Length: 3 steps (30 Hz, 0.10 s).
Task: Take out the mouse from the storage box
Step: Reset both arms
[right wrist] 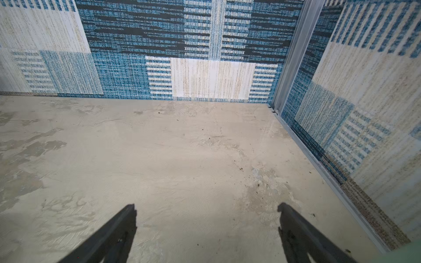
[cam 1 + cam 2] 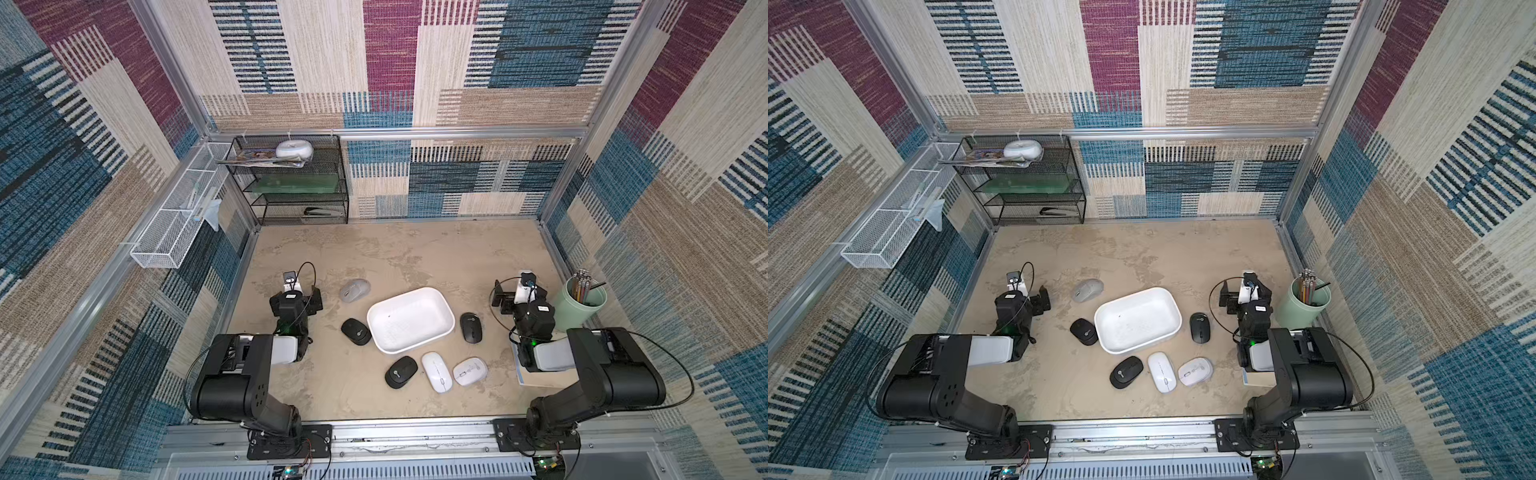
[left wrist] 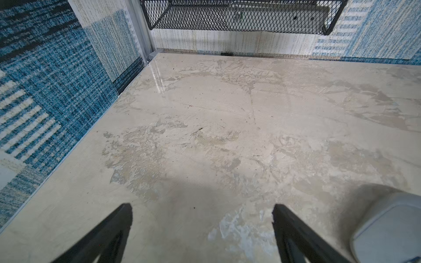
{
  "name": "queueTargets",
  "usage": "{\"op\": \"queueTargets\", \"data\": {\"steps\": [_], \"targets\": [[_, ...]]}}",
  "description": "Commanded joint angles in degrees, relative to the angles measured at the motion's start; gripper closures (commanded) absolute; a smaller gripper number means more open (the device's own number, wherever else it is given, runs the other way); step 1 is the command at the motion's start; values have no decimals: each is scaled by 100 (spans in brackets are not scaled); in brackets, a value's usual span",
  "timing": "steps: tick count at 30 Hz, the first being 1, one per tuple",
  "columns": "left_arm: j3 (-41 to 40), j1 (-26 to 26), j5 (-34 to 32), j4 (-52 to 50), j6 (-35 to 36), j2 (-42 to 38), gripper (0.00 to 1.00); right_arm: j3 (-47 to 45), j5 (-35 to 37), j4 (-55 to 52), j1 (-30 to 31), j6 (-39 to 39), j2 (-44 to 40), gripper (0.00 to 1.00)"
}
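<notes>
Work on the task looks finished as far as these views show: the storage box (image 2: 409, 320) sits near the middle of the table (image 2: 415, 249), and its white floor is bare in both top views, with no mouse inside. Both arms stand folded on either side of it; the left gripper (image 3: 202, 206) and the right gripper (image 1: 206, 206) each hover over bare table with jaws spread wide and nothing between them. Six mice lie outside the box: a grey mouse (image 2: 354, 291) beyond its far left corner, a black mouse (image 2: 356, 331) just beside its left wall, a second black mouse (image 2: 471, 327) just beside its right wall, and along the near side a third black mouse (image 2: 401, 372), a white mouse (image 2: 436, 372) and a pale mouse (image 2: 470, 371) in a row. Nothing seems left to lift out. Around all this, carpet-patterned walls (image 2: 390, 62) in blue, maroon and beige close the cell on three sides; the table is a mottled beige, scuffed and slightly glossy. A black mesh rack (image 2: 305, 203) stands in the far left corner with a white rounded thing (image 2: 294, 148) on top, too small to name; a white wire basket (image 2: 178, 216) hangs on the left wall, and a green cup (image 2: 579, 305) of pencils stands by the right arm.
</notes>
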Motion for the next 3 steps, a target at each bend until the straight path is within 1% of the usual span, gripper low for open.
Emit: {"op": "queueTargets", "data": {"steps": [1,3], "targets": [[16,4,43,53,4,-1,1,15,-65,26,3,70,-19,1],[6,-7,42,23,15,-37,1,15,-71,16,0,76,-27,1]]}}
